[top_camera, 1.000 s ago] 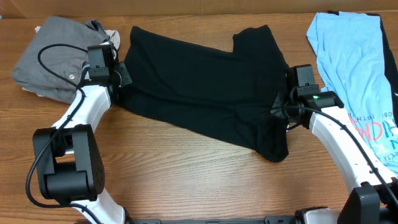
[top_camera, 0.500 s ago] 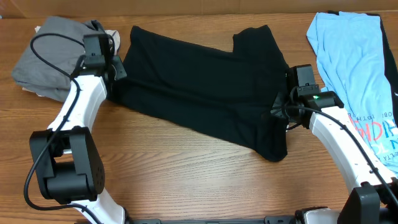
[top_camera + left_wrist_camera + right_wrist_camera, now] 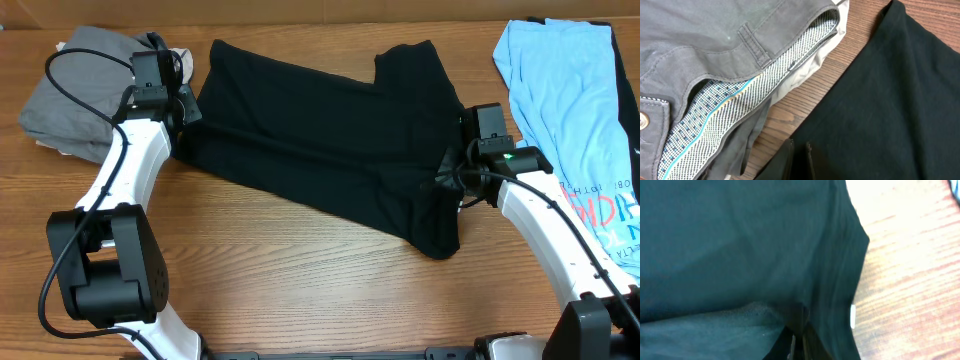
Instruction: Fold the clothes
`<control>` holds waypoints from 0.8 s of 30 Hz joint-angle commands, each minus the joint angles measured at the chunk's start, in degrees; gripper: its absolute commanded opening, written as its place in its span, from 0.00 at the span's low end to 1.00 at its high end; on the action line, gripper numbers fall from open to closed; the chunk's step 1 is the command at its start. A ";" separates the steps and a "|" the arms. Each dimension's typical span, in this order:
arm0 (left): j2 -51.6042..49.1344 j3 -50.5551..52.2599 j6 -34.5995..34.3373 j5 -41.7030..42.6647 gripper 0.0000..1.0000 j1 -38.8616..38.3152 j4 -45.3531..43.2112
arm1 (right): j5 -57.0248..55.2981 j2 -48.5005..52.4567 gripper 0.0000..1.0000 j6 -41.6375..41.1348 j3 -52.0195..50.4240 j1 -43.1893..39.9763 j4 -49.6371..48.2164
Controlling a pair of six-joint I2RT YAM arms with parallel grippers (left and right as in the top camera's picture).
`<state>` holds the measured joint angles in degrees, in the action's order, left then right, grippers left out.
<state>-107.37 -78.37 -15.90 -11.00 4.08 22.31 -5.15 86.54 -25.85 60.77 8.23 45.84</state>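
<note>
Across the wooden table point(image 3: 300, 280), the large black short-sleeved T-shirt point(image 3: 320, 130) lay spread and skewed between both arms as I worked at the fold. My left gripper point(image 3: 800, 152) sat at its left edge, fingers all but closed on a pinch of cloth, beside the crumpled grey trousers point(image 3: 700, 35). My right gripper point(image 3: 797, 340) was clamped shut on the right side, near the small white label point(image 3: 852, 316), bunching fabric there. Holding opposite edges, I judged, would let me lift the shirt evenly. A light blue red-lettered T-shirt point(image 3: 560, 90) waited at far right.
</note>
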 commanded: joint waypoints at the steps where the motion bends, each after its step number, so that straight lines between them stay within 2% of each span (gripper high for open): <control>1: -0.20 -1.14 1.11 -1.44 0.11 -0.35 -0.44 | -1.73 0.26 0.04 0.59 0.31 -0.50 -2.73; 5: -0.20 -1.14 1.09 -1.44 0.11 -0.35 -0.22 | -1.70 0.28 0.04 0.59 -0.87 -0.48 -5.66; 14: -0.22 -0.96 0.90 -1.40 0.18 0.04 -0.22 | -1.68 2.97 0.04 0.81 -0.87 -0.48 -8.98; 16: -0.22 -0.92 0.92 -1.42 0.19 0.04 -0.02 | -1.70 3.98 0.06 0.81 -0.87 -0.48 -8.98; 18: -0.22 -0.92 0.96 -1.42 0.20 -0.04 0.04 | -1.75 4.63 0.45 0.81 -0.87 -0.48 -8.81; 19: -0.22 -0.92 1.62 -1.42 0.22 -0.09 -0.02 | -1.97 4.61 0.73 0.81 -0.85 -0.50 -8.72; 20: -0.17 -0.94 2.49 -1.44 0.24 -0.07 0.00 | -1.92 4.52 0.80 0.83 -0.74 -0.55 -8.63; 21: -0.07 -1.01 3.30 -1.38 0.26 0.04 0.11 | -1.90 4.44 0.82 0.81 -0.44 -0.55 -8.11; 24: 1.18 -2.49 5.07 -0.74 0.34 0.26 4.04 | -0.11 4.31 0.85 2.23 1.92 -0.55 -3.43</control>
<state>-107.37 -78.52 -14.00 -11.42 4.10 23.64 -6.20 91.15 -25.12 60.42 8.21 39.35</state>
